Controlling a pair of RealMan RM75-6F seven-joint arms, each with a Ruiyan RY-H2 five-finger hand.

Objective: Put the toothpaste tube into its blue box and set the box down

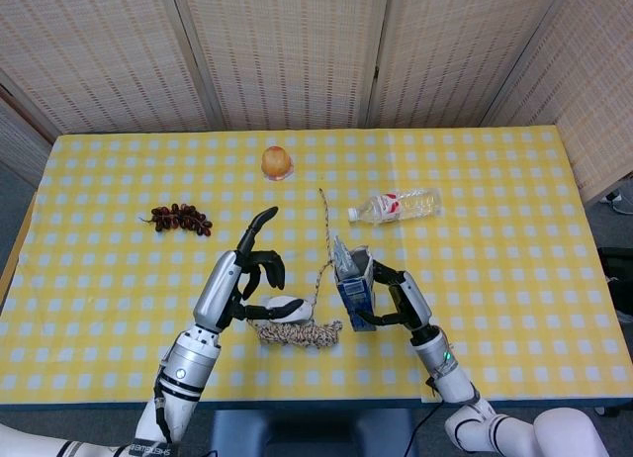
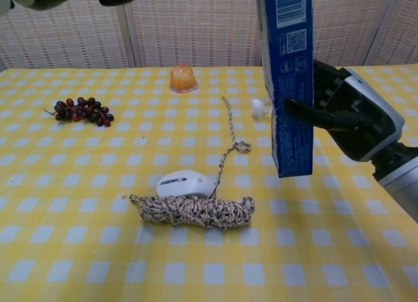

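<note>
So the right hand (image 1: 396, 301) has the blue box (image 2: 288, 80) gripped upright, lifted clear of the yellow checked table (image 1: 495, 239), just right of the coiled rope (image 1: 297, 331). The box's top flap is open; I honestly can't tell if the toothpaste tube is inside. The left hand (image 1: 242, 277) holds nothing, fingers spread, hovering above the rope's left end. A white mouse (image 2: 185, 183) sits touching the rope's far side.

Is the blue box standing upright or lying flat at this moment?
Upright. The right hand holds the blue box on end above the table, its top flap open in the head view.
</note>
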